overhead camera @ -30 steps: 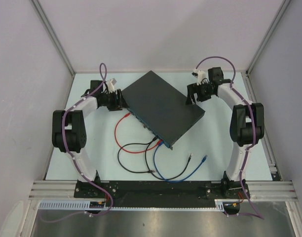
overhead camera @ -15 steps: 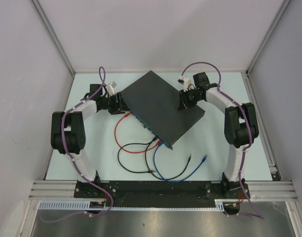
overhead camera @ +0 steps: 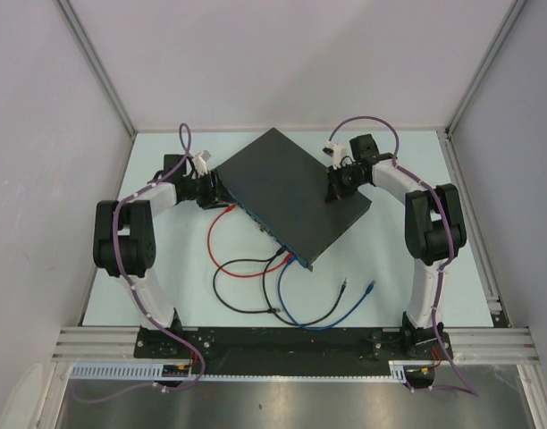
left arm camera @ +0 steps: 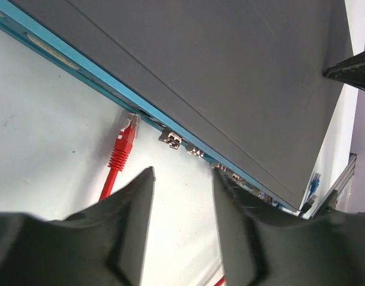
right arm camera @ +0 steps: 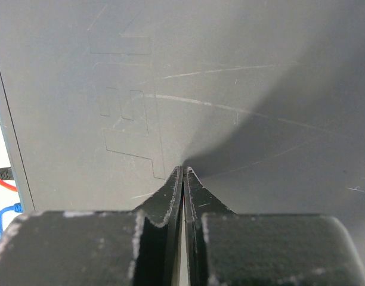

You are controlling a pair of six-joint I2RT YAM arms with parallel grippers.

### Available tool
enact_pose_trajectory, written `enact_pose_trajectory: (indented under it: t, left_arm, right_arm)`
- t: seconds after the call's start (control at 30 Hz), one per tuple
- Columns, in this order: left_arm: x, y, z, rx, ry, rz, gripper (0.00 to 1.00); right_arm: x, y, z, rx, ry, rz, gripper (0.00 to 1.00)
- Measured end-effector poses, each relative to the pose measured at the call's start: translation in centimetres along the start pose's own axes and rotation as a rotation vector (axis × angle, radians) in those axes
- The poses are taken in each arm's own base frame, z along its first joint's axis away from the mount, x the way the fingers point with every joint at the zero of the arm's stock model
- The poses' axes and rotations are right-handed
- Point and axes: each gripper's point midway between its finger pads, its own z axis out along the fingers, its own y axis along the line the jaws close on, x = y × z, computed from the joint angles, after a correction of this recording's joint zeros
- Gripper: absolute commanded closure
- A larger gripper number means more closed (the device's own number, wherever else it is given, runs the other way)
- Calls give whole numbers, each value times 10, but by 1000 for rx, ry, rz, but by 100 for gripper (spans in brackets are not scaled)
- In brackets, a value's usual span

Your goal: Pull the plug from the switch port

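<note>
The switch lies at an angle in the middle of the table, its blue-teal socket edge towards the left arm. A red plug sits in a socket at the left end of that edge, and the red cable trails off it over the table. My left gripper is open just short of the edge, with nothing between its fingers; the red plug lies ahead of the left finger. My right gripper is shut, its tips against the switch's flat top.
A black cable and a blue cable run from sockets near the switch's near corner and loop over the table. Their loose ends lie to the right. The frame's uprights and walls enclose the table.
My right gripper has shut and swung left from the switch's far-right corner onto its top. My left gripper's jaws have narrowed and it has edged towards the socket edge.
</note>
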Motion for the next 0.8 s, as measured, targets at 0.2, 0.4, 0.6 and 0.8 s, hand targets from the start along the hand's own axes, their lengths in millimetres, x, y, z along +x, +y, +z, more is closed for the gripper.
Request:
enact_pose_trajectory:
  t: [0.2, 0.4, 0.6, 0.8]
  left_arm:
    - [6, 5, 9, 13, 21, -23, 58]
    - [14, 9, 17, 20, 52, -38, 58]
    - [18, 14, 22, 17, 66, -50, 58]
    - [15, 15, 25, 19, 64, -49, 58]
  right_arm:
    - [0, 0, 0, 1, 0, 0, 96]
    - [0, 0, 0, 3, 1, 0, 97]
    - [0, -1, 0, 4, 0, 3, 97]
    - [0, -1, 0, 4, 1, 3, 97]
